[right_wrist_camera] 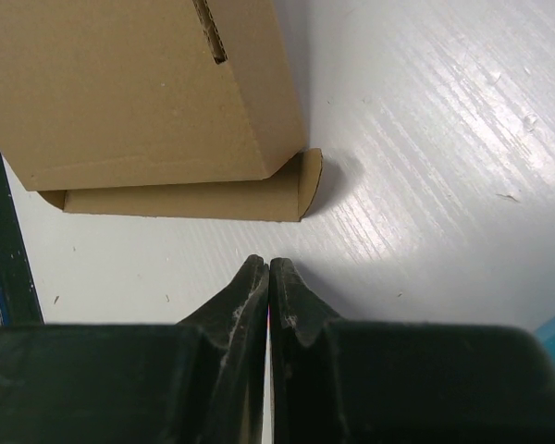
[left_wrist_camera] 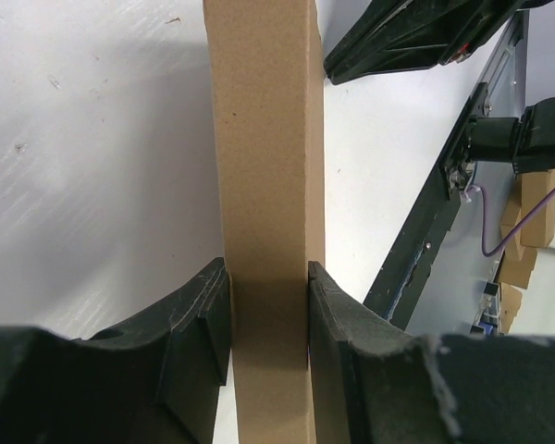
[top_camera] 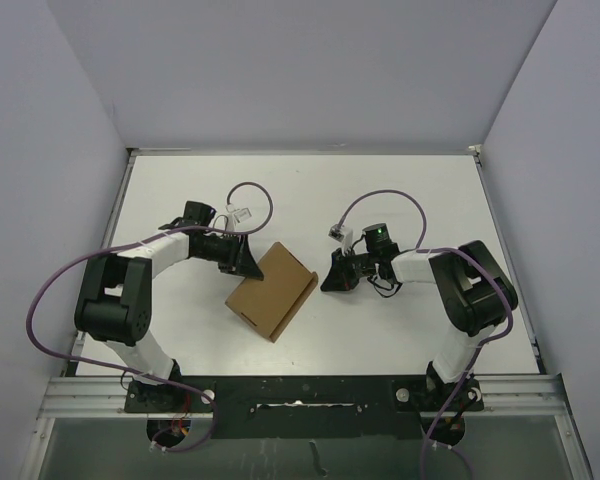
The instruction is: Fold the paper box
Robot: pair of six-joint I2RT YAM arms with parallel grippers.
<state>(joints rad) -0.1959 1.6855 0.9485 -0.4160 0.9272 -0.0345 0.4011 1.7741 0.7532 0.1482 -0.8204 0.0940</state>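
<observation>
- White table [top_camera: 310, 190] is filling the top view, with plain grey walls [top_camera: 280, 70] standing around it. The paper box [top_camera: 272, 290] is lying near the middle of the table, between the two arms, as a slim brown block turned at an angle. The left gripper [top_camera: 248, 262] is reaching to the box's far left edge. The right gripper [top_camera: 332, 275] is hanging low just beside the box's right edge.
- From the left wrist, two black fingers [left_wrist_camera: 199, 324] are pinching a narrow side of the paper box, one finger on each face. The cardboard is running straight away from the camera above the table.
- From the right wrist, the fingertips [right_wrist_camera: 250, 287] are pressing against each other and are holding nothing. They are pointing at the paper box, which is sitting near them but apart. A rounded flap [right_wrist_camera: 194, 199] is lying flat on the table under the box's near edge, and a slit [right_wrist_camera: 213, 32] is showing in its upper face.
</observation>
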